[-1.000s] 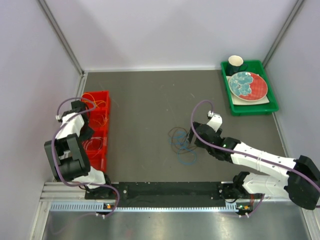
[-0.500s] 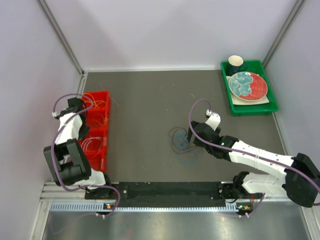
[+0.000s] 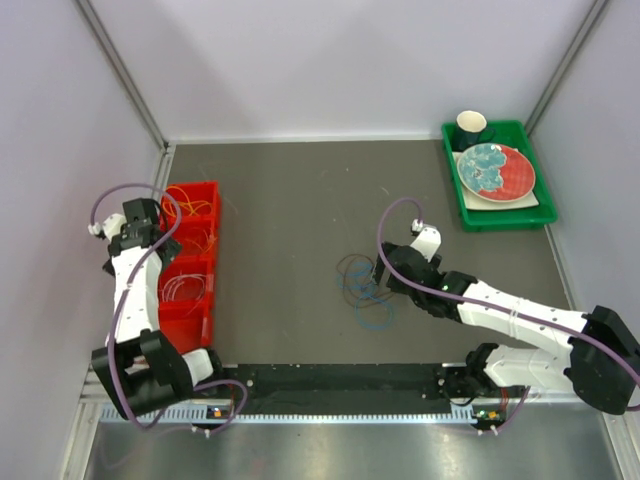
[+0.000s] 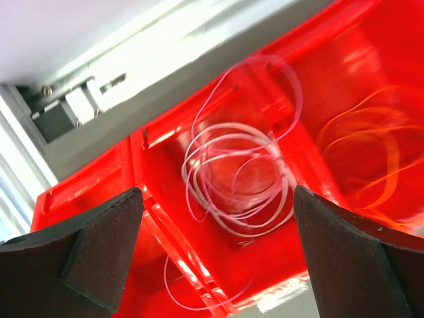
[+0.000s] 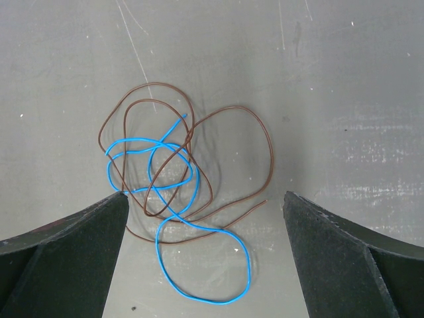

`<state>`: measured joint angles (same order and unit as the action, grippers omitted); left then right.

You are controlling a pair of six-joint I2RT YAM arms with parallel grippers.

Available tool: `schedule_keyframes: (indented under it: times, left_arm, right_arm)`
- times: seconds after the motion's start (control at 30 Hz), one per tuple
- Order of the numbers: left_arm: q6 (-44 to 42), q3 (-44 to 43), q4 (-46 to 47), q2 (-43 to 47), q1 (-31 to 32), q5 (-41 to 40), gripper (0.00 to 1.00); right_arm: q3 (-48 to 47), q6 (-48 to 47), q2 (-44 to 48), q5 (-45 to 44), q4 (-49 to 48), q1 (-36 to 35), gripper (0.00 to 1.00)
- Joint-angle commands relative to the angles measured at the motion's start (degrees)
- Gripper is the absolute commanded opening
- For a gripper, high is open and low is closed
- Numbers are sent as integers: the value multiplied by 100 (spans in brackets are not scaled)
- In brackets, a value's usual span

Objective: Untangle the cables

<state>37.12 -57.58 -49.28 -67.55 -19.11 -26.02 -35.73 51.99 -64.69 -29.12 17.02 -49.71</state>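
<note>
Two thin cables, a blue cable (image 5: 158,246) and a brown cable (image 5: 156,83), lie looped through each other on the grey table (image 5: 331,79) under the right gripper (image 5: 205,199), whose fingers stand wide apart with nothing between them. At the table's left edge the left gripper (image 4: 218,199) also gapes, holding nothing, above a red bin (image 4: 142,172) where a pale pink cable (image 4: 235,177) sits coiled in one compartment and an orange cable (image 4: 371,152) in the next. Blur smears the orange loops, which the frame edge cuts off
</note>
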Motion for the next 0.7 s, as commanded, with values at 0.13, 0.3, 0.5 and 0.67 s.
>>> schedule_keyframes:
  times: [0.13,0.3,0.5,0.67]
  left_arm:
    - [-232,2,322,-654,-40,308,99]
    - [-240,36,655,-935,-48,19,98]
    - [-162,-130,638,-1164,-198,-298,89]
    - [-56,-219,542,-1392,-356,-448,81]
  right_arm:
    - [-268,-83,-35,47,-58,32,99]
    - [-295,-83,-62,56,-67,23,99]
    - [-330,-127,-132,91,-49,32,99]
    - [-444,-180,-342,152,12,32,99]
